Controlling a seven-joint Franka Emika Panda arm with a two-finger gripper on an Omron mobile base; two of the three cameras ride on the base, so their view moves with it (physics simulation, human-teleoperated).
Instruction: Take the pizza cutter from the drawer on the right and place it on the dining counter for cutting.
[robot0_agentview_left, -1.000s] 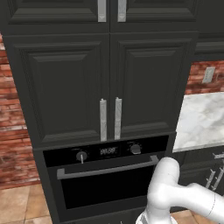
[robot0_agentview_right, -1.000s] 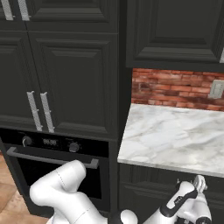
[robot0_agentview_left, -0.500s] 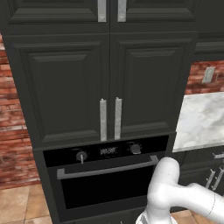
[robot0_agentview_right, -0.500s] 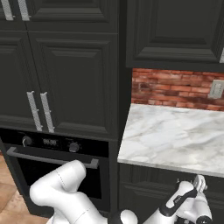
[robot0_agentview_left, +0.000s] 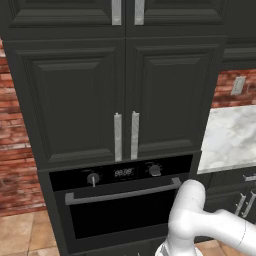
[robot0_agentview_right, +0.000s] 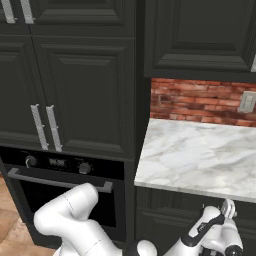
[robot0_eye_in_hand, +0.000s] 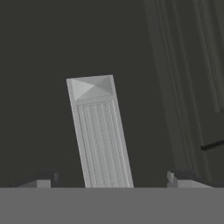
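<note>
No legible text, label or brand anywhere; the oven (robot0_agentview_left: 122, 210) control panel carries a small digital display (robot0_agentview_left: 123, 173) between 2 knobs, its characters too blurred to read in either base view.

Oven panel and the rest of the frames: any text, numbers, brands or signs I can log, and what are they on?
Oven display: pale marks between the two knobs, too blurred to read.
Same display in the right base view: also unreadable.
Outlet on the brick wall: no lettering visible.
Cabinet doors, counter and drawer handle: no text or labels.
So nothing can be quoted.
</note>
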